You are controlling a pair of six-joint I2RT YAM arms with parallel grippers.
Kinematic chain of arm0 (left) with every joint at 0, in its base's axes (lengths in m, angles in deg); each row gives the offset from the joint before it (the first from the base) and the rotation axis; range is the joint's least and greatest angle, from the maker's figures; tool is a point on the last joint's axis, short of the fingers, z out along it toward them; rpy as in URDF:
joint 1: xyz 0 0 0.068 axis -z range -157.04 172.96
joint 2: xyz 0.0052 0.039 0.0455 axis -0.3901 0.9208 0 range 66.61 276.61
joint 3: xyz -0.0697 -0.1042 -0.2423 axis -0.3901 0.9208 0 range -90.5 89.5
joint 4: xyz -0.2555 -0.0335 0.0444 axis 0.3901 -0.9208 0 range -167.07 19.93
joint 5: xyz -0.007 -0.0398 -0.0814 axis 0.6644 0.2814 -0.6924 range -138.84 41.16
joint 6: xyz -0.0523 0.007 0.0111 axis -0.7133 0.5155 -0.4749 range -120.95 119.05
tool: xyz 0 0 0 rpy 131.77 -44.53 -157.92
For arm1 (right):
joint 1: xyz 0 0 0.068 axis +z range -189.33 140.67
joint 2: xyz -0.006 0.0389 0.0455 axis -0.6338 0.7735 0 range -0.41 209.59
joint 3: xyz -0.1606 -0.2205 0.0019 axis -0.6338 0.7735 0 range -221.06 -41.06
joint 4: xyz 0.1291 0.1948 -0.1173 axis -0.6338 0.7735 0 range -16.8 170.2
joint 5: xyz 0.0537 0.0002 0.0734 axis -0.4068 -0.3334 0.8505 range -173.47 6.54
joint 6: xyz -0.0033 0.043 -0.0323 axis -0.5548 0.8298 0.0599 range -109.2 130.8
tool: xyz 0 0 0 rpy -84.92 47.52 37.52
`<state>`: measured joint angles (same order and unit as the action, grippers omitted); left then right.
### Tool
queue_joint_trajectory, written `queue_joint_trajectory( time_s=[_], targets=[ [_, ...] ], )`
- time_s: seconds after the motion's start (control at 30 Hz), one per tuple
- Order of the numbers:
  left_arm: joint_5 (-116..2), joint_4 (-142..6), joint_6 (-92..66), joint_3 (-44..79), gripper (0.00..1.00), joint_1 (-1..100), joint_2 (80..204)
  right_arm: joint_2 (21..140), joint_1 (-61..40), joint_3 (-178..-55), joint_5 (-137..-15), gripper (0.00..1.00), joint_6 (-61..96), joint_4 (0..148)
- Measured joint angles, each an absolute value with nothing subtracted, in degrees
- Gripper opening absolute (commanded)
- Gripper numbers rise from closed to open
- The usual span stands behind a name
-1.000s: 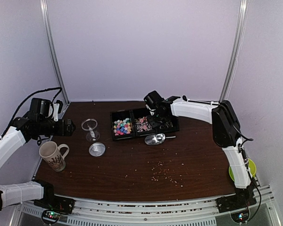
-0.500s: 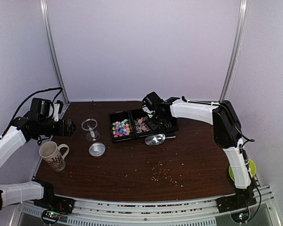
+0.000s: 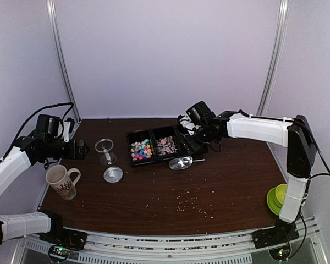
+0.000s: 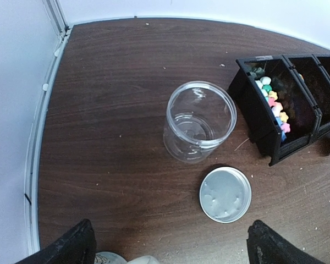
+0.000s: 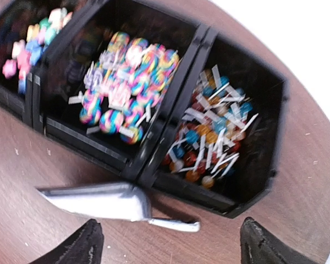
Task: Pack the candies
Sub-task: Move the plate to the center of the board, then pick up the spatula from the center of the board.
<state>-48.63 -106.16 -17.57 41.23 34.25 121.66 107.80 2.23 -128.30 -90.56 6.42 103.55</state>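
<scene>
Since a second ago the right gripper (image 3: 199, 133) has drawn away from over the middle of the bin row (image 3: 154, 158) toward its right end, and its jaws have spread. They now stand wide apart with nothing between them, hanging above the row's right part. The left gripper (image 3: 80, 148) has not shifted. It hovers well left of the row, jaws fully spread and empty.

The candies (image 5: 26, 45) lie in the row's left compartment. They are a heap of tiny star-shaped pieces in pink, yellow, blue, green and orange. The middle compartment holds swirled lollipops (image 5: 122, 82), rainbow discs on short white sticks. The right compartment holds small round lollipops (image 5: 208, 144) in red, blue and orange, also on white sticks. All three black compartments sit side by side, touching.

A metal scoop (image 5: 102, 201) lies on the table just in front of the row, below the middle and right compartments, with its thin handle pointing right. Left of the row stands a clear jar (image 4: 199, 122), upright, open and empty. Its silver lid (image 4: 225, 194) lies flat on the table just in front of it, apart from it. Farther left and nearer the arms is a patterned mug (image 3: 62, 182). Pale crumbs (image 3: 190, 204) are scattered on the brown table (image 3: 236, 181) well in front of the row. A green bowl (image 3: 280, 197) sits at the table's edge, far to the right of the row, beside the right arm's base.
</scene>
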Motion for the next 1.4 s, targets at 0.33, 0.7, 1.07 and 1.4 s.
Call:
queue_joint_trajectory(
  time_s=[0.33,0.7,1.07,1.4],
  targets=[
    [-49.35,-106.19,-17.57,41.14,0.98,34.25,124.44,108.45,1.73,-121.27,-86.43,0.7,5.0,101.54],
    [-49.57,-106.19,-17.55,41.12,0.98,34.25,124.48,115.03,-0.33,-124.54,-83.19,0.57,8.28,101.04],
    [-49.85,-106.19,-17.55,41.07,0.98,34.25,124.48,117.19,-0.42,-126.16,-79.06,0.31,9.61,100.77],
    [-49.94,-106.19,-17.52,41.07,0.98,34.25,124.48,117.57,-0.64,-126.12,-75.52,0.0,10.2,100.58]
  ],
)
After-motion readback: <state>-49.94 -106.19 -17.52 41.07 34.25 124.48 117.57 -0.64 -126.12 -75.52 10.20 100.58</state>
